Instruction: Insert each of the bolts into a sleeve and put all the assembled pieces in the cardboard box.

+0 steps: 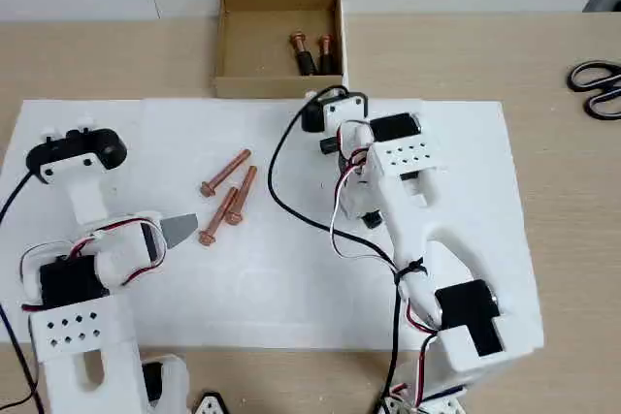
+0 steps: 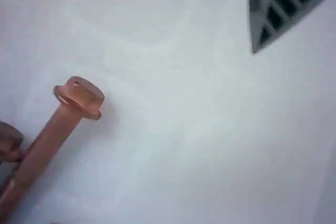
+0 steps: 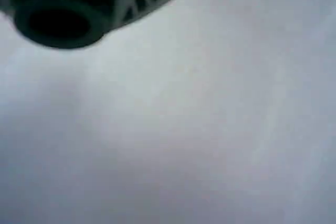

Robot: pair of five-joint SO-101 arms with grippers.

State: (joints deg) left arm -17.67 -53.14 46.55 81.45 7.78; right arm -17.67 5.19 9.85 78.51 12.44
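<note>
**Sleeve in hand, three bolts waiting**

Wooden tabletop (image 1: 97,55) overlaid with a white sheet (image 1: 243,307). At the tabletop's far edge, just past the sheet, box (image 1: 225,46) already holding two assembled pieces (image 1: 312,53) near its right wall. Scissors (image 1: 597,87) off by the right edge.

On the sheet's left half, three loose bolts (image 1: 242,195) lying flat and close together, heads toward the near-left corner. Just beside the nearest of them, left gripper (image 1: 173,232), released and empty. Low over the sheet's middle, toward its right half, right gripper (image 1: 369,212), by the look of it clenched on a black sleeve (image 3: 58,22) with the bore open toward the wrist camera.

Judged small, rigid and light: hard metal, smooth, apt to roll on the round shank or skid when nudged. Best taken across the shank close to the head, with the tip left free for the bore and the flange serving as a stop against the pads. Sleeve probably stiff and light too; better held at mid-length, mouth unobstructed. Little risk of crushing; more of misalignment or a dropped bolt.
</note>
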